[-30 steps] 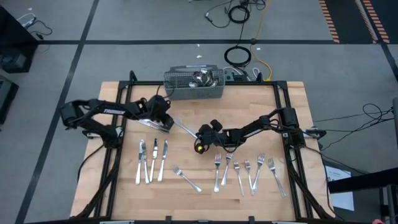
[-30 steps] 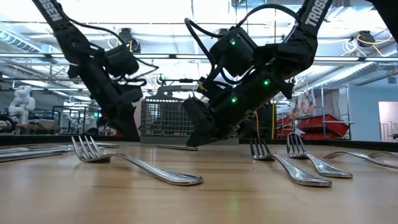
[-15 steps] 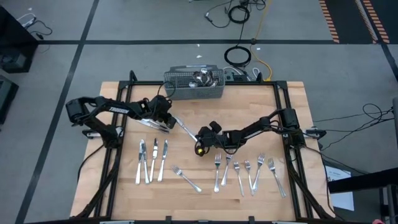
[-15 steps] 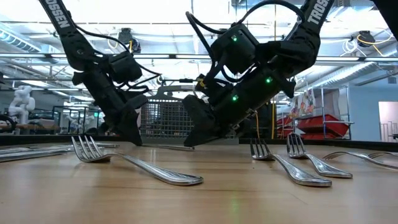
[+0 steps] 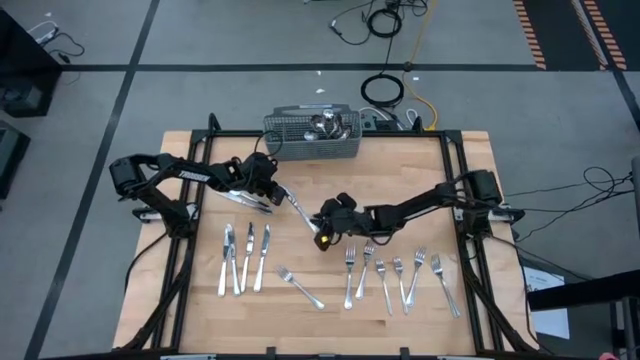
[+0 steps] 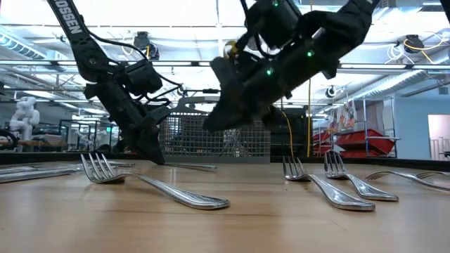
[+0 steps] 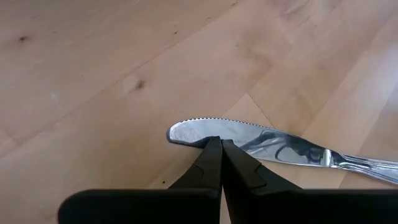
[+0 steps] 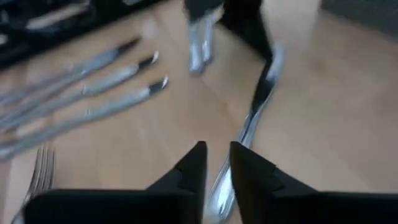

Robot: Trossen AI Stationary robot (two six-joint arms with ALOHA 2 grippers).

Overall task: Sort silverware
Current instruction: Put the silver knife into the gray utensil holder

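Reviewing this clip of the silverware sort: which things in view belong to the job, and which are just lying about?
Part of the job:
- knife pinched at its blade edge by the shut left end effector
- four knives laid in a row
- row of forks
- lone fork
- pieces waiting in the wire basket

Just lying about:
- coiled cables on the floor behind the table

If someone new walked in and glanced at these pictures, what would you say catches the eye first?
Probably the two dark arms meeting mid-table: the left gripper is shut on the blade of a table knife, while the right gripper hangs above the board with its fingers slightly apart. Next come the neat rows: four knives at front left, forks at front right, and the wire-mesh basket at the far edge.
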